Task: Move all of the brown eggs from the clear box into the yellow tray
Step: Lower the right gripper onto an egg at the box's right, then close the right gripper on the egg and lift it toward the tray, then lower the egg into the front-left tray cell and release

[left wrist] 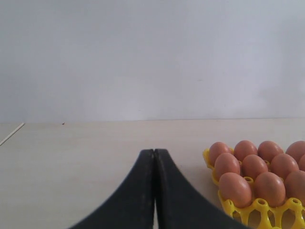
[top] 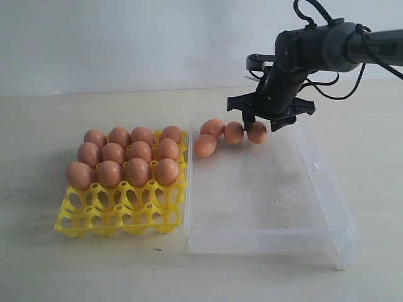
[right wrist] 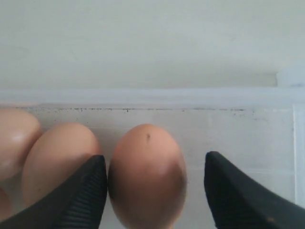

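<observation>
While twelve brown eggs (top: 128,162) sit on end in the three far rows of the yellow tray (top: 119,220), four more lie loose in the far left corner of the clear box (top: 327,217), which stands just right of the tray on the pale table (top: 38,126). Of these four, the leftmost egg (top: 213,128) lies on its side with its long axis running roughly left to right, and the one nearer the camera (top: 205,145) leans at a slant beside the box's left wall. The right gripper (top: 264,123) hangs low over the rightmost egg (top: 257,132), its jaws spread wide and holding nothing. Seen from the right wrist, that egg (right wrist: 147,176) lies on the box floor between the two fingers (right wrist: 83,191), its long axis pointing along them toward the far wall and its narrower end facing that wall; one finger is just beside its flank, the other stands apart with bare floor between. Its neighbour (right wrist: 57,157) lies close alongside, pointing much the same way. Off to the tray's left, the left gripper (left wrist: 154,153) has its jaws pressed together on nothing.
</observation>
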`<state>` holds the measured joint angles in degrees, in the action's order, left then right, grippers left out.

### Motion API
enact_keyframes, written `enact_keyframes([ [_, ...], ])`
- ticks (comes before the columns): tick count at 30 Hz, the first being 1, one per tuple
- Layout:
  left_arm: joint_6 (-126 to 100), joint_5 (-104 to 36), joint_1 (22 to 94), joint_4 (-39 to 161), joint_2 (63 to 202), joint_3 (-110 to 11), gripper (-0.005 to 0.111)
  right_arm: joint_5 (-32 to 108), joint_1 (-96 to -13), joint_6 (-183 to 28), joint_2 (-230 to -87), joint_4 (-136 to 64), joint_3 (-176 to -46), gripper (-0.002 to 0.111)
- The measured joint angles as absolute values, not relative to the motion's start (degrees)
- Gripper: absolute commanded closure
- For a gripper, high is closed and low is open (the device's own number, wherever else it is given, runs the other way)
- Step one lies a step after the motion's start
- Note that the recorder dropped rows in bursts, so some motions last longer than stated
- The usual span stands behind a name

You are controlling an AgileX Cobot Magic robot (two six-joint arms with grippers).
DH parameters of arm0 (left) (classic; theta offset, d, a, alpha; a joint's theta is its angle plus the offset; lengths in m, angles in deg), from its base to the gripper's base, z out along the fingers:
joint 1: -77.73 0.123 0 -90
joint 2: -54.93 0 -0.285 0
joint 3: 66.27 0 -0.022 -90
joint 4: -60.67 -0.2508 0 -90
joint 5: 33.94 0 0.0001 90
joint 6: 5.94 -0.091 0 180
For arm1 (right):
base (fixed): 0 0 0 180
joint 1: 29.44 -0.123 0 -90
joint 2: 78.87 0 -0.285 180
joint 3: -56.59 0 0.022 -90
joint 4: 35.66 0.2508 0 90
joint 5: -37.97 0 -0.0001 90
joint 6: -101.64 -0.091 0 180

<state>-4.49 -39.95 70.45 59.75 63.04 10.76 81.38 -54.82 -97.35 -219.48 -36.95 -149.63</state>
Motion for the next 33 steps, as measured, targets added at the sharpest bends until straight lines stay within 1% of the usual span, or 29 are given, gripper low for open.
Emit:
enact_keyframes([
  [2,-4.49,-39.95,70.45,59.75,63.04,10.76,0.107,81.34,-54.82,-97.35,-220.31,-36.71,-149.68,0.06],
  [3,-4.49,-39.95,70.45,59.75,63.04,10.76,0.107,81.34,-54.82,-97.35,-220.47,-36.7,-149.68,0.073],
  [6,-4.49,-39.95,70.45,59.75,63.04,10.76,0.107,81.34,-54.82,-97.35,-220.71,-36.7,-149.68,0.094],
  [8,-4.49,-39.95,70.45,59.75,63.04,10.76,0.107,81.34,-54.82,-97.35,-220.71,-36.7,-149.68,0.106],
  [9,-4.49,-39.95,70.45,59.75,63.04,10.76,0.107,81.24,-54.82,-97.35,-220.61,-36.7,-149.68,0.108],
  [16,-4.49,-39.95,70.45,59.75,63.04,10.76,0.107,81.44,-54.82,-96.72,-217.7,-36.7,-149.68,0.108],
  [23,-4.49,-39.95,70.45,59.75,63.04,10.76,0.107,81.19,-55.55,-91.88,-209.57,-36.32,-147.95,0.108],
  [27,-4.49,-39.95,70.45,59.75,63.04,10.76,0.107,76.9,-59.14,-90.75,-202.57,-36.28,-140.01,0.108],
  [33,-4.49,-39.95,70.45,59.75,63.04,10.76,0.107,60.72,-68.73,-90.65,-192.33,-32.94,-123.43,0.108],
])
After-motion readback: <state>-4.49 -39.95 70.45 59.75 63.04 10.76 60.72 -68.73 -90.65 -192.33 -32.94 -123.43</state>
